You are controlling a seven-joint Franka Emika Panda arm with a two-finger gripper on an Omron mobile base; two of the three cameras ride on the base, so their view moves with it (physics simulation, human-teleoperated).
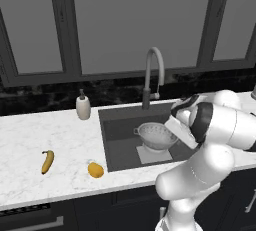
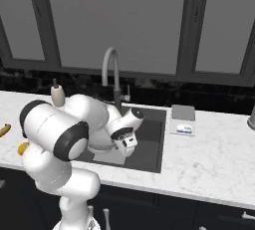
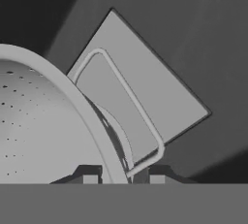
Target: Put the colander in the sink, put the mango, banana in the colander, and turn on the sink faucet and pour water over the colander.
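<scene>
Colander [image 1: 156, 135] is in the sink [image 1: 117, 140], sitting over the lighter grey square at the basin floor, so I judge step 1 placed or nearly so. Can't confirm it's fully resting: hand view has the rim running up between the two finger tips, one tip each side of the wall near the wire side handle. Gripper [image 3: 120, 179] is partly open around the colander rim; not let go yet.

Left to do, as I read it:
- release colander, back out of basin
- mango [image 1: 95, 170] is on the counter [image 1: 45, 135], near the front edge, just left of the sink
- banana [image 1: 47, 161] is also on the counter, further left, well apart from sink
- sink faucet [image 1: 152, 75] untouched, no water visible from spout

So roughly 1 of 4 sub-steps done.

Edges/room: colander sits near the centre of the basin, w/ bare floor on both sides and toward the front wall. Hand is low inside the basin on the colander's right side; basin's right wall is close to the wrist in right base view, so I'd retreat upward, not sideways. Gooseneck arches over the back of the sink, near the path of any lift; watch it. Soap dispenser [image 1: 83, 106] stands at back left corner, clear of the fruit. Counter around both fruits is open, but mango is close to the front lip, so a nudge could roll it off. A flat grey pad [image 2: 183, 119] lies right of the sink, out of the way.
</scene>
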